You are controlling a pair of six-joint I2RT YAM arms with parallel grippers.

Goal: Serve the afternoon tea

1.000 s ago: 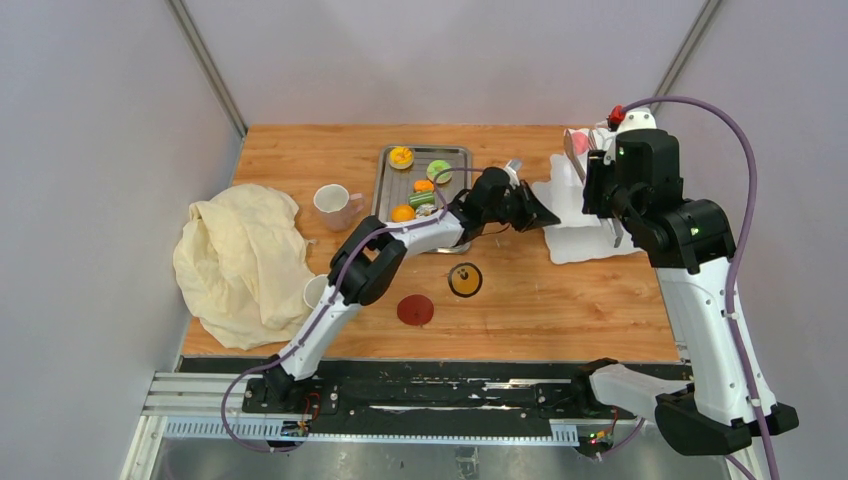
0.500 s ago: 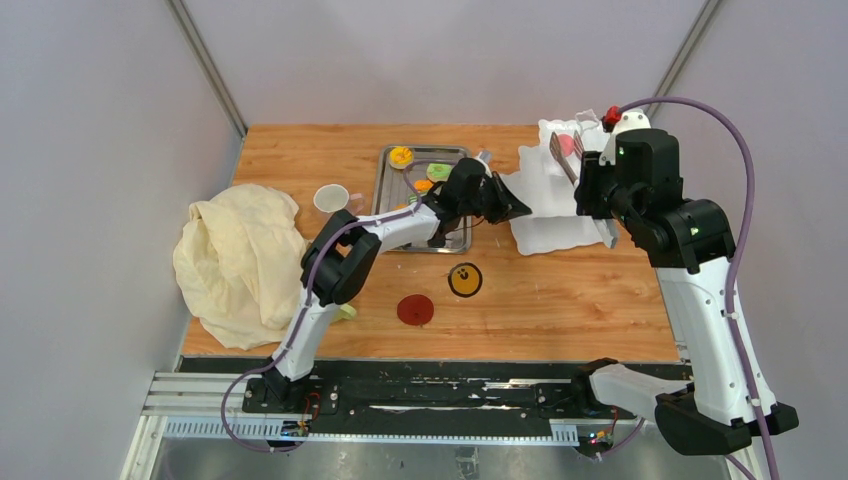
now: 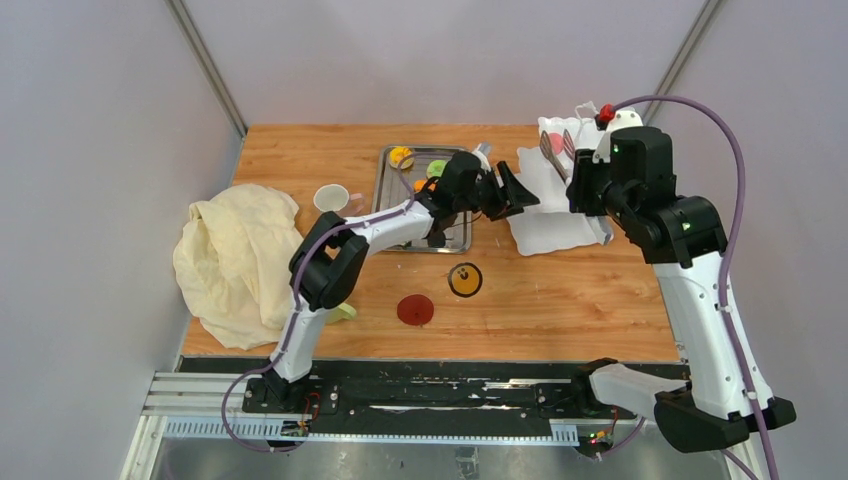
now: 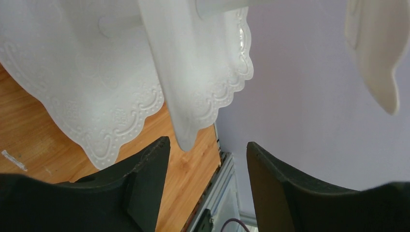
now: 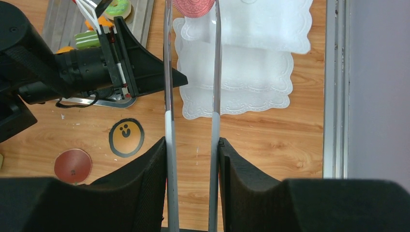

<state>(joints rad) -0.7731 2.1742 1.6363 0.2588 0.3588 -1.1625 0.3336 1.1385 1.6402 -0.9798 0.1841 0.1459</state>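
Note:
The white tiered stand [image 3: 548, 222] stands at the back right of the table, and its scalloped plate [image 4: 87, 92] fills the left wrist view. My left gripper [image 3: 512, 190] is open at the stand's left edge with nothing between its fingers [image 4: 150, 164]. My right gripper [image 5: 192, 142] is shut on the metal tongs [image 5: 168, 87], whose tips pinch the pink disc [image 5: 193, 7] over the stand's upper tier [image 5: 270, 24]. Green donut [image 5: 118, 7] and orange tarts [image 3: 400, 156] lie on the steel tray [image 3: 392, 205]. One pale mug [image 3: 331, 198] stands left of the tray.
A yellow smiley coaster [image 3: 465, 279] and a red coaster [image 3: 415, 309] lie on the wood in front of the tray. A crumpled cream cloth [image 3: 240, 260] covers the table's left side. The left arm [image 3: 330, 265] crosses over the tray. The table's right edge [image 5: 333, 96] runs close beside the stand.
The left gripper, shut on the stand's edge, pulled the stand to the left and has now opened and let go. The right arm with the tongs shifted left too.

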